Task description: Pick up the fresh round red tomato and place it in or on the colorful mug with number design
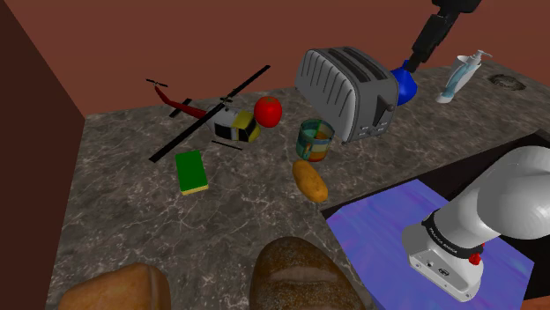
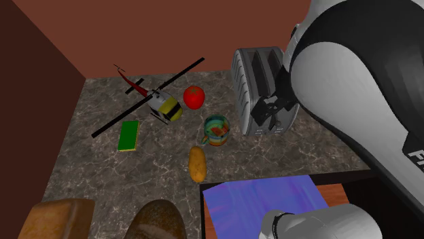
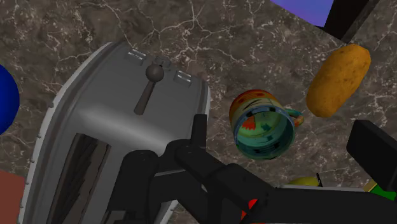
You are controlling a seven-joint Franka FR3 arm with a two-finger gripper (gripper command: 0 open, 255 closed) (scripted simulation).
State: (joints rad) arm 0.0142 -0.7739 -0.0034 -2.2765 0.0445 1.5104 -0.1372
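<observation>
The round red tomato (image 1: 268,111) (image 2: 194,97) rests on the marble counter beside a toy helicopter. The colourful mug (image 1: 314,140) (image 2: 216,129) (image 3: 264,127) stands upright between the tomato and a potato, close to the toaster. In the wrist view my gripper (image 3: 286,143) hangs high over the toaster and mug, open, its black fingers (image 3: 196,135) wide apart with nothing between them. A small red patch (image 3: 251,207) peeks out behind the gripper's black parts.
A silver toaster (image 1: 345,92) stands right of the mug. A potato (image 1: 309,180), a green sponge (image 1: 190,171) and the toy helicopter (image 1: 216,119) lie around. Bread loaves (image 1: 295,277) sit near the front edge. A purple-blue mat (image 1: 414,229), a blue object (image 1: 405,84) and a spray bottle (image 1: 460,77) are at the right.
</observation>
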